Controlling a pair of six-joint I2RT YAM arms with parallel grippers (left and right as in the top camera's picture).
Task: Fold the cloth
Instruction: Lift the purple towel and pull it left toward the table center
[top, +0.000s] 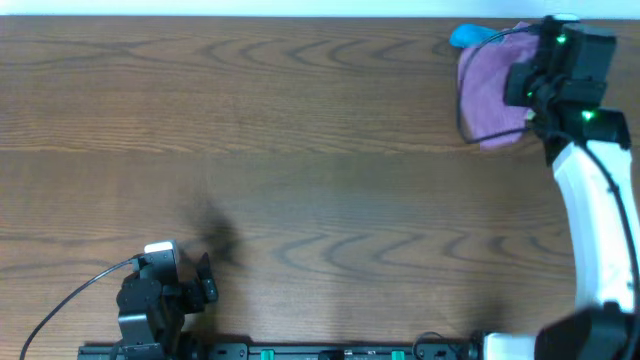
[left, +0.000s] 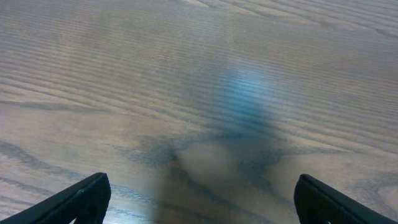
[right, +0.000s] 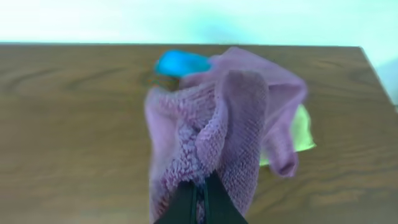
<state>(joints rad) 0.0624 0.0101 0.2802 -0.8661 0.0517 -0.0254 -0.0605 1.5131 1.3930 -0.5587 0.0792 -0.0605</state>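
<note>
A purple cloth (top: 487, 90) hangs bunched at the table's far right corner. My right gripper (top: 540, 100) is shut on it; in the right wrist view the black jaws (right: 200, 198) pinch a fold of the purple cloth (right: 211, 118), which hangs crumpled in front of them. My left gripper (top: 190, 280) rests near the front left edge, far from the cloth. In the left wrist view its fingers (left: 199, 199) are spread wide over bare wood and hold nothing.
A blue cloth (top: 468, 37) lies by the far edge just left of the purple one, also in the right wrist view (right: 181, 63). A yellow-green cloth (right: 303, 134) peeks out behind the purple cloth. The table's far edge runs just behind them.
</note>
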